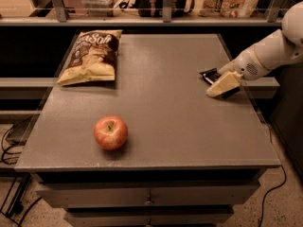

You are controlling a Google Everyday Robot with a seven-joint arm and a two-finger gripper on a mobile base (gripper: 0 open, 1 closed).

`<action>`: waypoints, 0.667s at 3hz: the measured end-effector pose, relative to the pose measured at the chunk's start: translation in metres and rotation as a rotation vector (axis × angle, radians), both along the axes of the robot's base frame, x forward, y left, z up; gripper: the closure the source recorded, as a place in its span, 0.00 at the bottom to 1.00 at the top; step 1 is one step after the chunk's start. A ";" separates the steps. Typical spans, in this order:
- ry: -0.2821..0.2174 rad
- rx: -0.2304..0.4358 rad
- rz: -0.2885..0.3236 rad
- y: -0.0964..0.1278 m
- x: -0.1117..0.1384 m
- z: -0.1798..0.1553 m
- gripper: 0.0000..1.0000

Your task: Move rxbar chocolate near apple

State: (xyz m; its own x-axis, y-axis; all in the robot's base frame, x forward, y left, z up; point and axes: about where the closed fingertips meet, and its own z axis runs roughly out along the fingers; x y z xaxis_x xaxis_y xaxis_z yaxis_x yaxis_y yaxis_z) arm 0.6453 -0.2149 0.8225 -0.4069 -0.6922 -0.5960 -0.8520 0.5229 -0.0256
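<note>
In the camera view, the grasp is judged under way: the tool (221,85) is seen low over the rxbar chocolate (209,74) at the worktop's (165,93) right edge, well apart from the apple (111,132) (front left). A secure pinch is called for next. The bar is half hidden, and whether the tool is spread or pinching cannot be told.

Grey tabletop (180,122), flat and wide. Lying on it: a brown-and-yellow chip bag (91,56) at the far left corner, a round red apple (111,133) near the front on the left, well apart from the bag, and a small black rxbar chocolate (209,75) by the right edge. Down low at that right edge, partly over the bar, the pale claw (220,86).
</note>
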 end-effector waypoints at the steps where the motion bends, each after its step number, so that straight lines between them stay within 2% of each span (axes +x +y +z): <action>1: 0.000 0.000 0.000 0.000 0.000 0.009 0.87; 2: 0.000 0.000 0.000 0.000 0.000 0.012 1.00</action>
State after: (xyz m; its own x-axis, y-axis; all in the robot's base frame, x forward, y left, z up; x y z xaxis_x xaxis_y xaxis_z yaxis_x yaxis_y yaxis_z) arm 0.6452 -0.2149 0.8341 -0.4065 -0.6925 -0.5960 -0.8521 0.5227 -0.0261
